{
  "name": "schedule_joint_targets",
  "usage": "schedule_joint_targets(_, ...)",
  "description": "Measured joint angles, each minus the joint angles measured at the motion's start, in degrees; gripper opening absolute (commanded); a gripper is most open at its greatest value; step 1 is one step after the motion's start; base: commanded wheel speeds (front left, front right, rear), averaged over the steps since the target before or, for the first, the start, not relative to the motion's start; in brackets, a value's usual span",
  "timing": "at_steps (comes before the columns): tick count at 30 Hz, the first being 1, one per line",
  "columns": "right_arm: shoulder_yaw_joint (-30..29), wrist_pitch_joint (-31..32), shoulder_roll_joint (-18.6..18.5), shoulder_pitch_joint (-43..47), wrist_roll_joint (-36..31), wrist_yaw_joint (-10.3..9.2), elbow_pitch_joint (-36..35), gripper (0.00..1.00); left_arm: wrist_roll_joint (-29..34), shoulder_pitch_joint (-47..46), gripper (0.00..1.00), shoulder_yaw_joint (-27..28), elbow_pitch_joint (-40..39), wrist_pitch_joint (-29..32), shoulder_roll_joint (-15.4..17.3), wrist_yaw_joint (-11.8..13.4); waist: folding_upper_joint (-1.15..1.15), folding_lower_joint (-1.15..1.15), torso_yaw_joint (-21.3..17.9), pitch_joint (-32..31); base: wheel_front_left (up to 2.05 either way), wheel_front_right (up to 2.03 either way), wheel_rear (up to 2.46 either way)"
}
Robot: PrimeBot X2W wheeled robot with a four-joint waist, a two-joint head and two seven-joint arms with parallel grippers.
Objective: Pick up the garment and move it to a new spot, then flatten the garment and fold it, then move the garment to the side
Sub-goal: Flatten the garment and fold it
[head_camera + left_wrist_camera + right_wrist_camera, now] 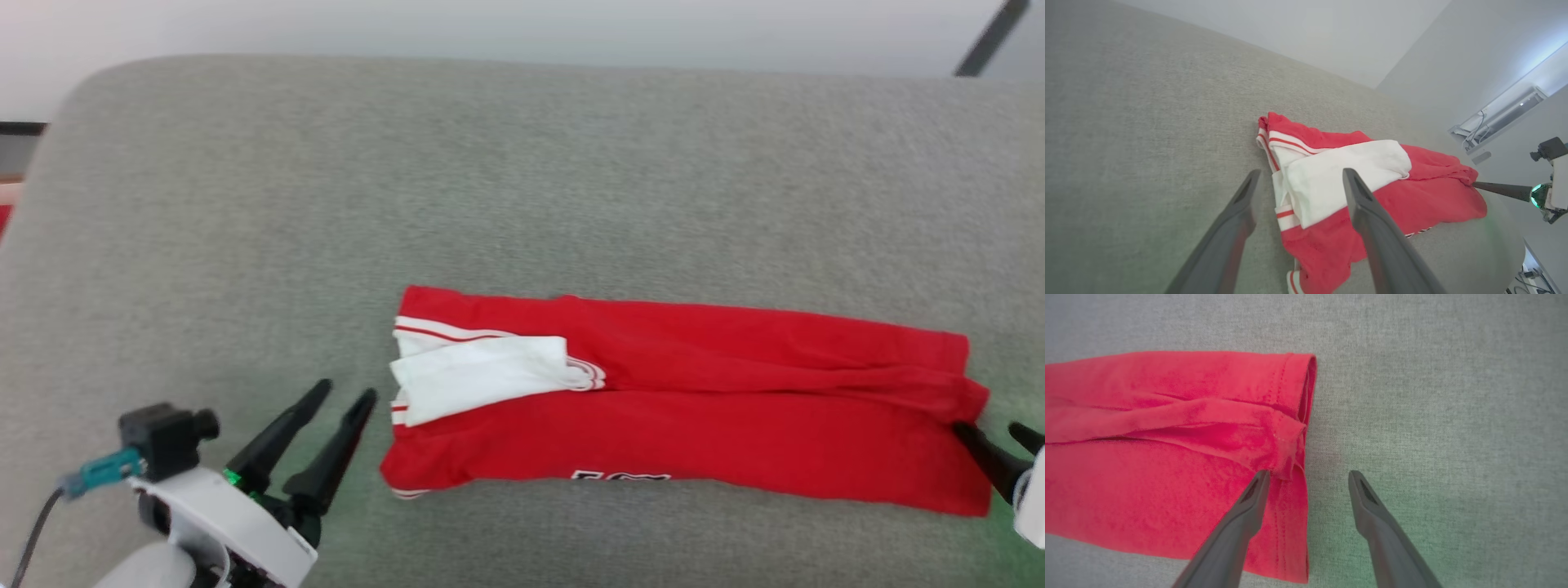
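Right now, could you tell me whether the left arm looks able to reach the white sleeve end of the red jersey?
Probably yes. The left gripper sits just beside the white sleeve end of the red jersey, its jaws open and pointing toward it, with nothing but grey fabric surface between them.

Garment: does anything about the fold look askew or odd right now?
Yes. The garment lies in a long band, but its white sleeve end sits crooked on top at the left, and a bunched ridge runs to the right edge, ending in a small clump by the open right hand.
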Motion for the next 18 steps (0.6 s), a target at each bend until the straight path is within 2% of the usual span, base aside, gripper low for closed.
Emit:
schedule_joint_targets(11,-5.49,4.75,0.08,1.60,0.24,0.00,2.67,1.00,14.14,9.29,1.00,16.97,5.95,-0.01,-10.42,0.01,0.00,0.00,5.00,-2.08,0.00,0.00,0.00)
schedule_joint_targets(18,-6.82,8.05,0.37,-1.38,-1.42,0.00,3.72,1.00,29.73,10.01,1.00,26.93,5.17,0.00,-17.08,0.09,0.00,0.00,6.22,-1.49,0.00,0.00,0.00)
